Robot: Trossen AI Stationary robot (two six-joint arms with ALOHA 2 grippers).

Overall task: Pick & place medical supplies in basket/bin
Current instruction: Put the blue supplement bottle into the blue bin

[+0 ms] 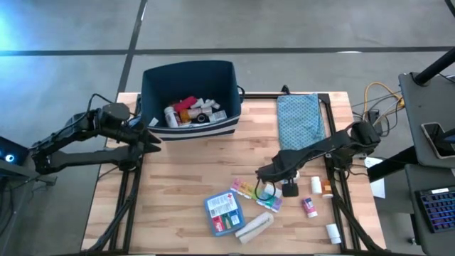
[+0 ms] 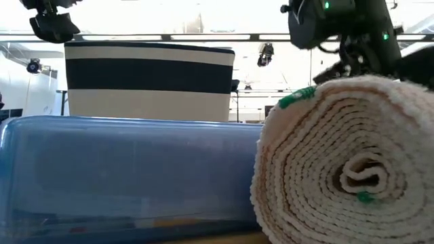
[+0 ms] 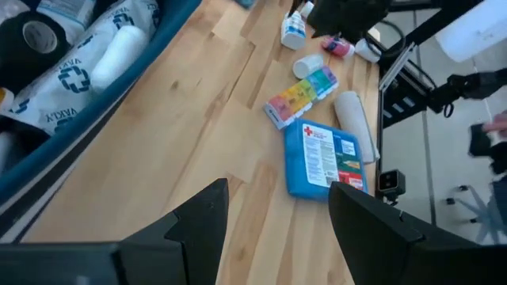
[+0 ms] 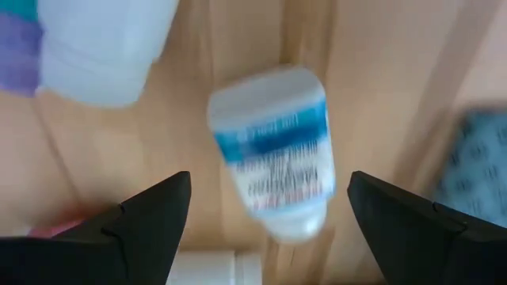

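Wooden table (image 1: 178, 178) — teal pouch (image 1: 298, 117) beside navy bin (image 1: 188, 75), right end effector (image 4: 265, 218) spread over bottle (image 4: 273, 150)

Navy bin, bright supplies, pale wood

The bin (image 1: 231, 89) is dark navy with a white stripe near its base; the flat box (image 1: 223, 212) is blue with a red cross on a white label; the pill organizer (image 1: 257, 195) runs rainbow-coloured. The bandage roll (image 2: 352, 163) is beige with green flecks, the cloth pouch (image 1: 298, 117) teal and patterned, the small bottle (image 4: 273, 150) white with a blue band, the table (image 1: 185, 171) light wood.
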